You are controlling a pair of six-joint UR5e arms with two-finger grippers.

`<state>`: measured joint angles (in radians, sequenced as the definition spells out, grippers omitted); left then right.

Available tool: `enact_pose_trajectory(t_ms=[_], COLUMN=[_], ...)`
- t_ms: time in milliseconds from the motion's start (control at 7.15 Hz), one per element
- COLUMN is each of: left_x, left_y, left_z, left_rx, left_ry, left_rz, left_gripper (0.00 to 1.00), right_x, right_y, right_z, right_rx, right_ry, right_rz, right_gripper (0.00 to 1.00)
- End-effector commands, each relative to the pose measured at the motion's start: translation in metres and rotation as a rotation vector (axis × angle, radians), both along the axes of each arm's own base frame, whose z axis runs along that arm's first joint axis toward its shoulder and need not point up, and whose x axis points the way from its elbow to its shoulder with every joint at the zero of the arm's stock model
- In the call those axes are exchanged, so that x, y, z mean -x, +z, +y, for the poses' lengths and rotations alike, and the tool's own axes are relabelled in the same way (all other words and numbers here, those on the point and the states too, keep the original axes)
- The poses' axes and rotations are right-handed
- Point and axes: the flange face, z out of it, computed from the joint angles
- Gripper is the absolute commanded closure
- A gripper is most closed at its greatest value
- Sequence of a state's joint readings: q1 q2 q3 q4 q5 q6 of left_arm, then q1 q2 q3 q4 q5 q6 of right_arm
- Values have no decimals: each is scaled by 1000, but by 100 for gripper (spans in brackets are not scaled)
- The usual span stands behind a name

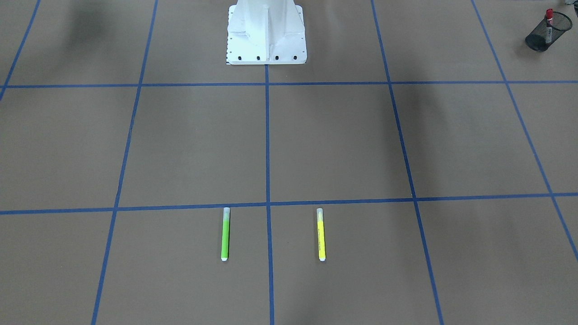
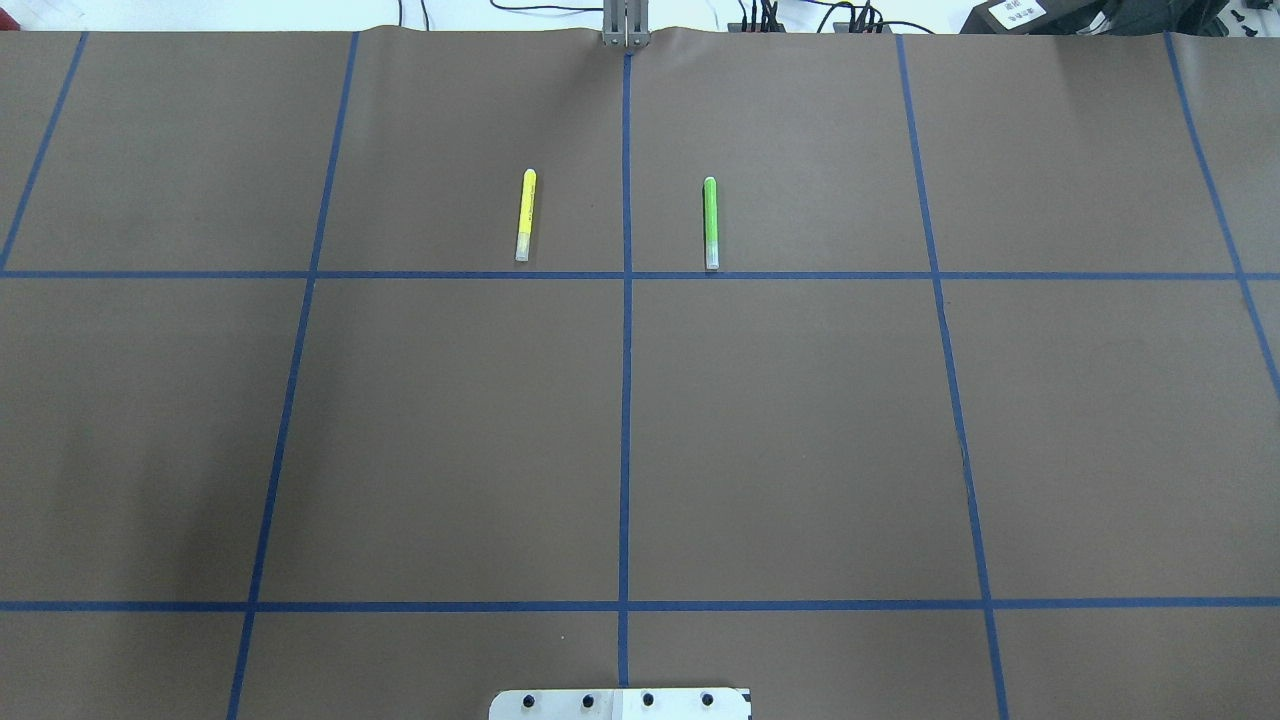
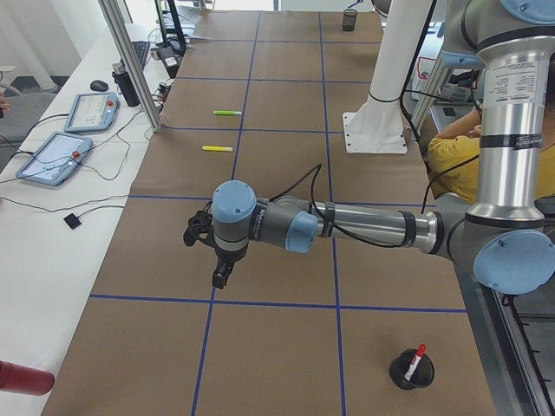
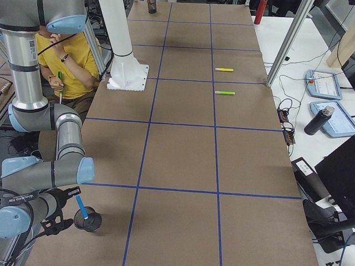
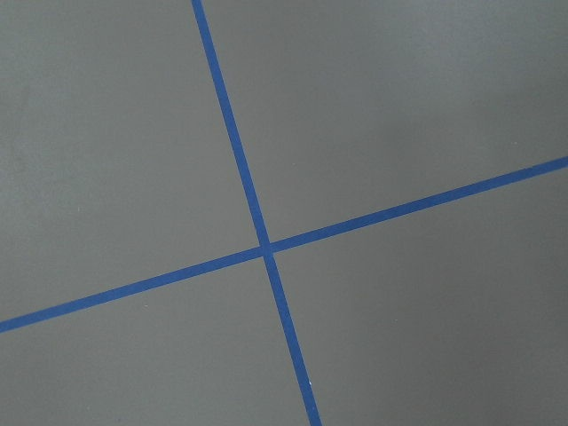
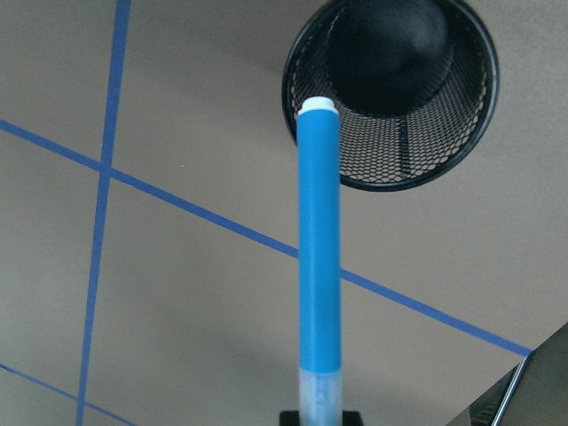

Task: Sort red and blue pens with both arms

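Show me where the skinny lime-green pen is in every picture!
Front-facing: lime-green slim pen, lower middle, left of centre tape.
Overhead: pen, upper middle, right of centre tape.
Exterior left: pen, upper left, farther one.
Exterior right: pen, upper right, nearer one.
Left wrist: absent.
Right wrist: absent.
Landmark: yellow slim pen parallel beside it.

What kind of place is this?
Probably a robotics lab: the left arm reaches over a table gridded with blue tape, control tablets lie on a side bench, and the right gripper holds a blue pen.
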<state>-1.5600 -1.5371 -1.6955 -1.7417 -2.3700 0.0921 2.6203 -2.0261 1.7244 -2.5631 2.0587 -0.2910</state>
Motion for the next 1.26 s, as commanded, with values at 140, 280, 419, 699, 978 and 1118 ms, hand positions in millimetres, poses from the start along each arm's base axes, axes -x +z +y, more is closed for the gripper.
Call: enact_pose_trajectory(t_ms=[140, 280, 419, 699, 978, 1118], left_x=[0, 1, 1, 1, 1, 1], left_y=[1, 2, 2, 0, 0, 4], left_z=[2, 5, 5, 5, 5, 9], left_rx=[1, 1, -2, -8, -19, -11], left_ry=[0, 0, 2, 2, 0, 0], left_rz=[0, -1, 1, 1, 1, 1], left_gripper=[0, 0, 0, 0, 0, 0], right_x=[1, 1, 3, 6, 9, 10], right_y=[16, 20, 21, 21, 27, 28], right_z=[9, 16, 19, 21, 21, 21], right_rx=[-3, 1, 6, 17, 30, 45], right_ry=[-57, -55, -51, -43, -28, -15], right_rz=[38, 53, 51, 46, 29, 27], right_gripper=[100, 100, 100, 100, 100, 100])
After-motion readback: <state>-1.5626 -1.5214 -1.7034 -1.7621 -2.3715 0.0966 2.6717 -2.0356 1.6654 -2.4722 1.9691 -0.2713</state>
